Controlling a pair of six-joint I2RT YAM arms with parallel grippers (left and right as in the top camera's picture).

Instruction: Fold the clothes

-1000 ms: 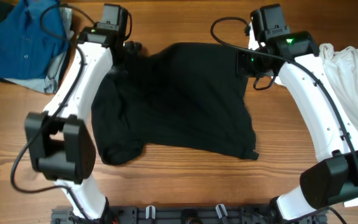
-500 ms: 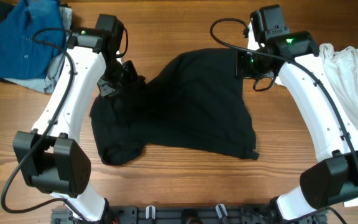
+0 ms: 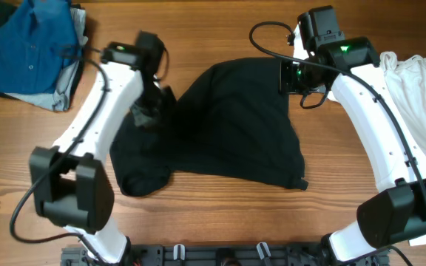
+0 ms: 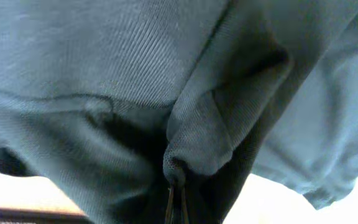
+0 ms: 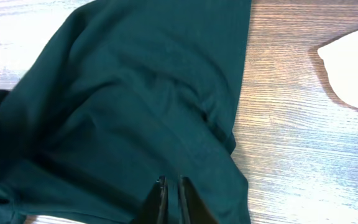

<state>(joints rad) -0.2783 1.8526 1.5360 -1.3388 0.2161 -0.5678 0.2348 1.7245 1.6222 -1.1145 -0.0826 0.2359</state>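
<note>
Black T-shirt (image 3: 228, 125) lies crumpled at ctr of wood table (image 3: 220, 222). L gripper (image 3: 151, 111) is pinched tight on a bunched fold at its upper-left edge, and R gripper (image 3: 291, 76), fingers narrow, is above its upper-right corner. Blue shirt (image 3: 28, 44) is heaped on a grey garment (image 3: 63, 92) at far-left corner, white T-shirt (image 3: 420, 85) at right edge is partly hidden by R arm (image 3: 376, 125); both lie apart from the black one.

The left arm (image 3: 98, 111) rises from its base and bends inward at the wrist. Its claw (image 4: 177, 198) has its jaws pressed nearly together, pinching a fold of the shirt (image 3: 235, 125). The right arm (image 3: 379, 118) stretches forward, its claw (image 5: 171, 186) raised, jaws slightly open above the shirt's edge.
</note>
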